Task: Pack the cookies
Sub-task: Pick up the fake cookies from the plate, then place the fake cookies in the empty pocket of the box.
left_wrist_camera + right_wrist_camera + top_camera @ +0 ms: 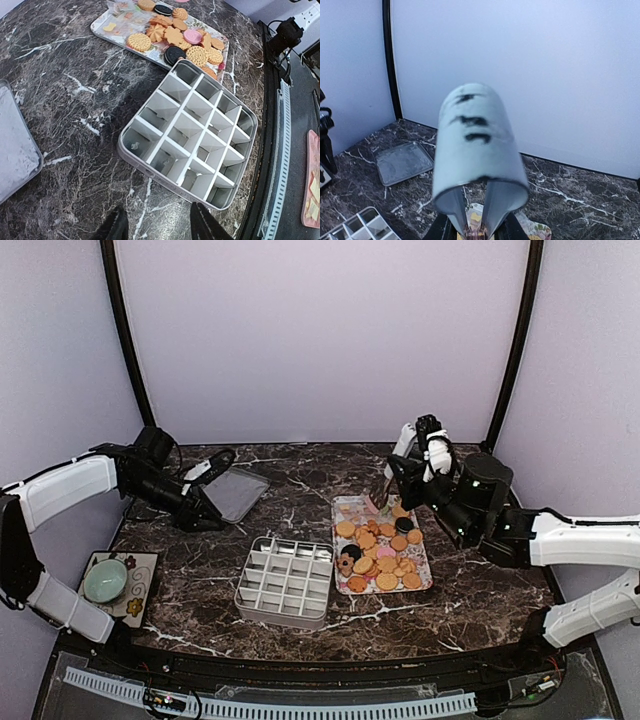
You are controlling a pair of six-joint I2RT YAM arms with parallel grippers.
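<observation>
Table [300,468]: dark marble with white veins, and it carries everything else.
Divider box [285,582]: a pale grey box with rounded corners, split into a grid of small square compartments. It stands near the front middle, just left of the flowered tray.
Flowered tray [352,508]: oblong, lying right of centre with one long side towards the box.
Shallow grey tray [235,493]: lies flat at the back left, well apart from the box.
Cookies [380,550]: heaped on the flowered tray. Most are round and golden-orange, with a couple of black sandwich rounds and a pink one among them. Every cookie that can be seen lies on that tray.
Small patterned mat [145,575]: sits at the front left corner with a pale green bowl [105,580] on it.
Metal tongs [480,150]: the pale looped end points up at the right wrist camera, above the far end of the flowered tray.
Right gripper [477,234]: its fingers are closed on the two arms of the tongs.
Left gripper [159,207]: its fingers are parted with nothing between them. It hangs over bare marble between the shallow grey tray and the box.
</observation>
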